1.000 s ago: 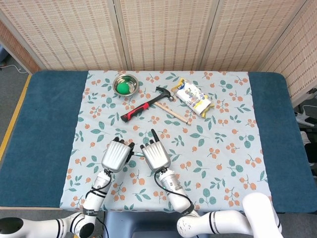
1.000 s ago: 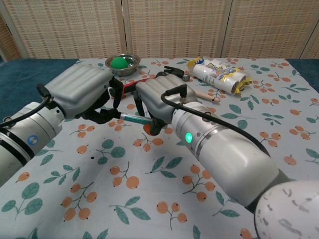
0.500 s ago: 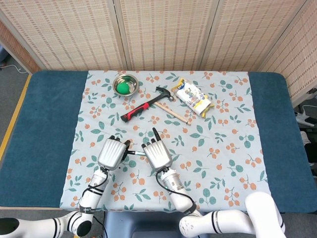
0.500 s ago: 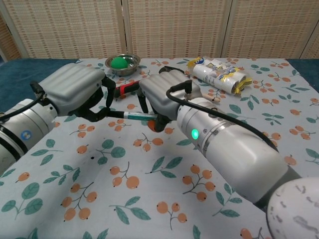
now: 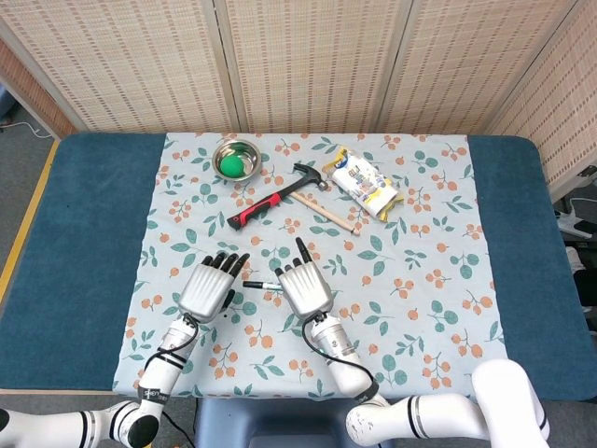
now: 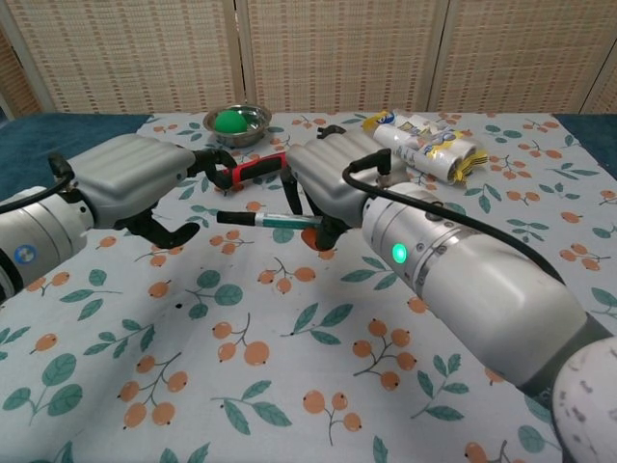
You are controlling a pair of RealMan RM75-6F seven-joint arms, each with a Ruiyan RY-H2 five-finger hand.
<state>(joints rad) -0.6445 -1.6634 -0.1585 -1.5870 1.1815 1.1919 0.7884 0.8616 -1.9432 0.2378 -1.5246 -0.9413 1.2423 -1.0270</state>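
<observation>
A: Left hand (image 6: 125, 178)?
B: Fingers spread, holding nothing, just left of the slim green-barrelled pen (image 6: 262, 220).
A: Right hand (image 6: 337, 178)?
B: Pinching that pen's right end, level above the floral-clothed surface (image 5: 420, 280), nearer than the red-handled hammer (image 5: 277, 194).

The pen (image 6: 262, 220) is thin, with a green-and-white barrel and a black tip. It is held level above the worktop (image 6: 289, 386), in the centre-left of the chest view. Its right end is pinched in the right hand (image 6: 333, 183), and the black tip points left.
</observation>
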